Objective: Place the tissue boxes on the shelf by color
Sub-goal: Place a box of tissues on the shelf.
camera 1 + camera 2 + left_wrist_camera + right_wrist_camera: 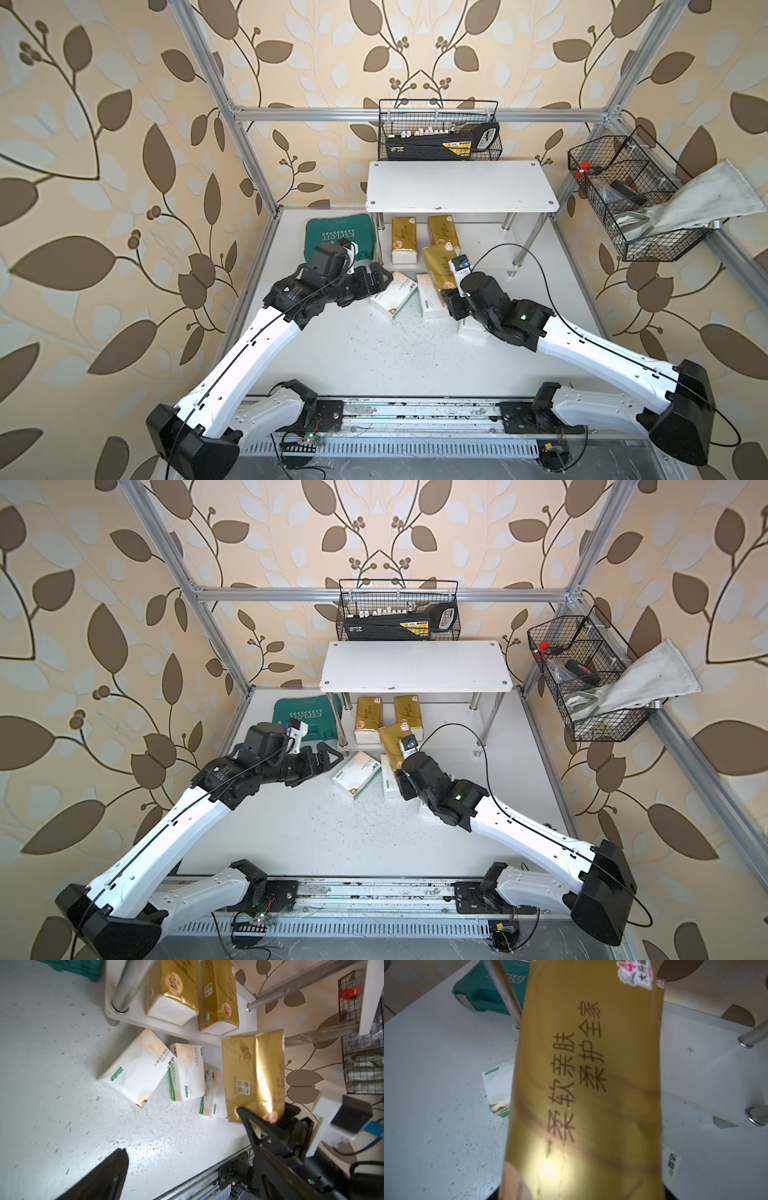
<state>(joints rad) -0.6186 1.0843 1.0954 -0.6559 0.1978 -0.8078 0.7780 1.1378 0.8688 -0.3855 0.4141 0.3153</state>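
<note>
Third gold pack (253,1076) clamped in right gripper (267,1112) before shelf (461,187); left gripper (332,757) agape, holding nothing.
Left to right: green tool case (338,237) lies on table (353,345) beside shelf. Left gripper hovers, jaws wide apart, just beside three white packs (392,293) lying loose on table in front of shelf. Two gold packs (404,239) sit side by side on lower tier. Third gold pack slants above the white ones, gripped at its near end.

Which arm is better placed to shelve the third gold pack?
Right: the right gripper is shut on the gold pack, lifted beside the shelf. The left gripper is open, empty.
</note>
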